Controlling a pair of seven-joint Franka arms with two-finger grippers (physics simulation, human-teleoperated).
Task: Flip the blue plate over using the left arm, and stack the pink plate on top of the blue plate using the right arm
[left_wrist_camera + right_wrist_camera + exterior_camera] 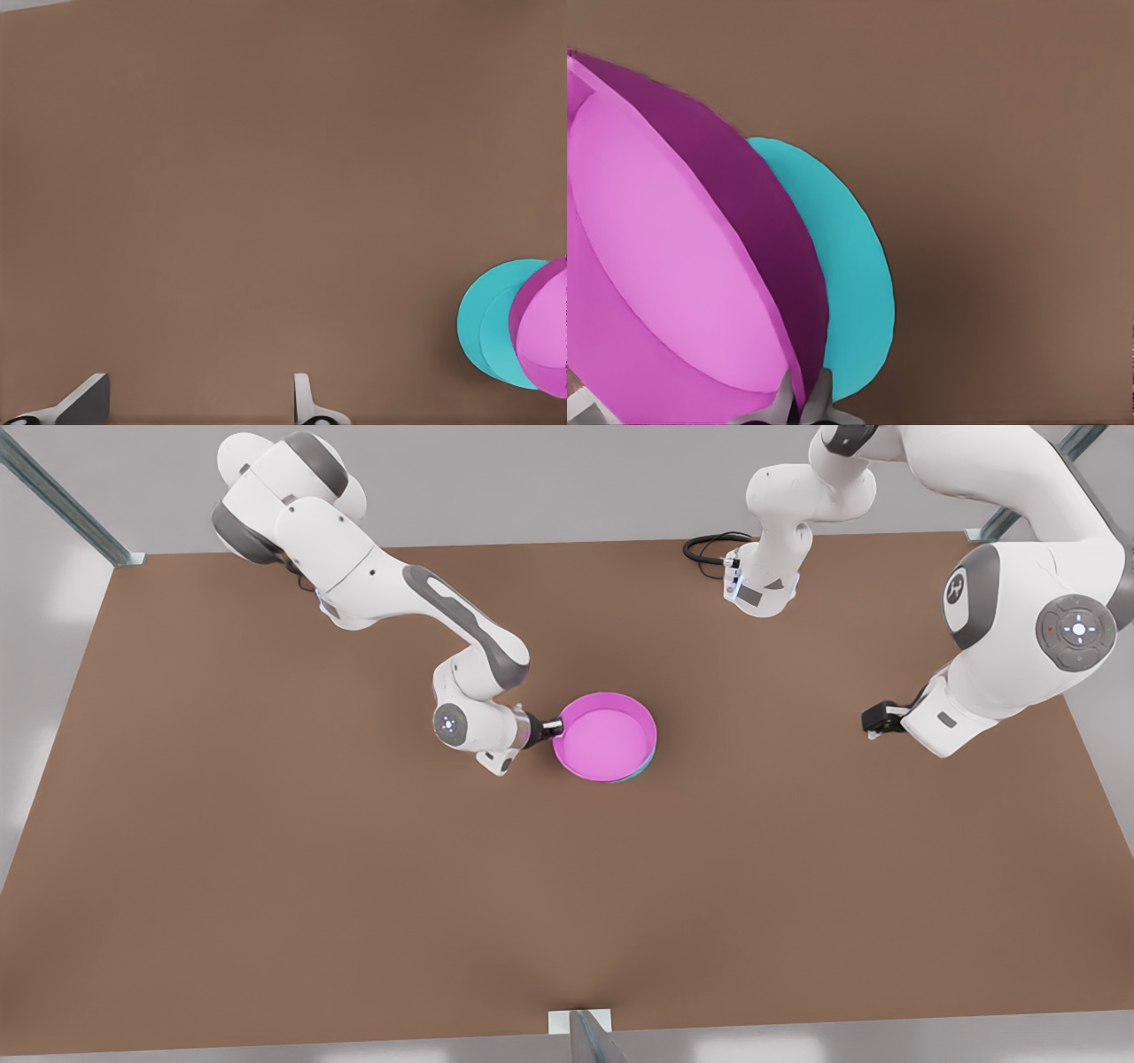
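pink plate [606, 737]: smooth matt | blue plate [850, 266]: smooth matt | table [354, 886]: matt brown | arm shells: glossy white

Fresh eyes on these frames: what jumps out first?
The pink plate at the middle of the brown table, held above the blue plate, which peeks out beneath it. The right end effector is clamped on the pink rim from the front view's left. The left end effector waits open above bare table at the front view's right.
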